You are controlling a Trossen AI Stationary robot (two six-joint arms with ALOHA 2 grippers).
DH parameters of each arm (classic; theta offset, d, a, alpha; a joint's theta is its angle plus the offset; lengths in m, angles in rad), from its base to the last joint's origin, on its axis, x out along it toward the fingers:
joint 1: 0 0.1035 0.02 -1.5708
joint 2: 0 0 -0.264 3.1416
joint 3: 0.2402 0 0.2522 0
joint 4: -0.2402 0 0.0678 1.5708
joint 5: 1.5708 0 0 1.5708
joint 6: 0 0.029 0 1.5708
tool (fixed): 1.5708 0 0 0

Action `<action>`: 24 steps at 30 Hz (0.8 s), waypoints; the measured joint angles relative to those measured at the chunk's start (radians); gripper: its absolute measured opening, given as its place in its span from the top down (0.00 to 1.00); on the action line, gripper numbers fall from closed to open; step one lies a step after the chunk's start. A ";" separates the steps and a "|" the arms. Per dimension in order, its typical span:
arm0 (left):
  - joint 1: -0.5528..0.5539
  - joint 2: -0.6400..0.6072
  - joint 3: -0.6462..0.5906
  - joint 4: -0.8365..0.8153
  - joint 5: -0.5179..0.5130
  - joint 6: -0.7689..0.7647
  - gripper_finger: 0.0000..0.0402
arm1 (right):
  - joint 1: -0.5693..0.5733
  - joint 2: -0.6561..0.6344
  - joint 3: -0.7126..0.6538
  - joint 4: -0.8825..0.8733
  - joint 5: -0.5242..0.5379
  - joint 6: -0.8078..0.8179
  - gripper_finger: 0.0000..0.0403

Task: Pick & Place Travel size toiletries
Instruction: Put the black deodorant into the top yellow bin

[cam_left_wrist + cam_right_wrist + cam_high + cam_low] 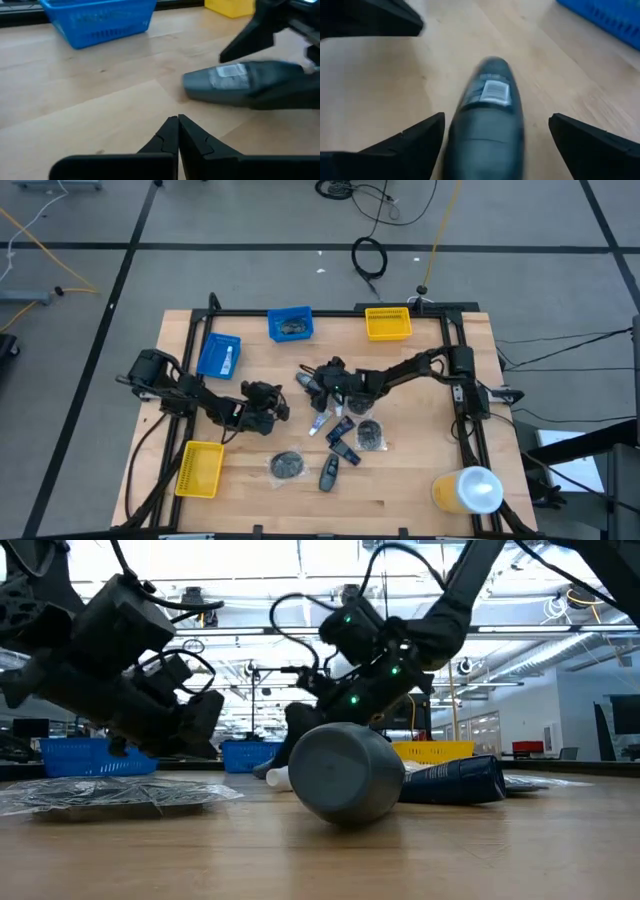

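Right between tool (492, 137) fingers: grey bottle (487, 115)

The right tool (492, 135) is held low with its fingers (412, 137) spread wide apart; the left tool (178, 131) is held low nearby with its fingers pressed together.

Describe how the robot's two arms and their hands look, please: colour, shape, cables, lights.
Both arms are black, jointed, with black cables looping along them. The left hand ends in two flat, pointed black fingers. The right hand has wedge-shaped black fingers, and small green lights glow on its wrist.
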 joint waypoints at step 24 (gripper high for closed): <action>0.000 -0.002 -0.001 0.040 0.025 0.070 0.96 | -0.093 -0.367 -0.002 -0.475 0.126 -0.246 0.46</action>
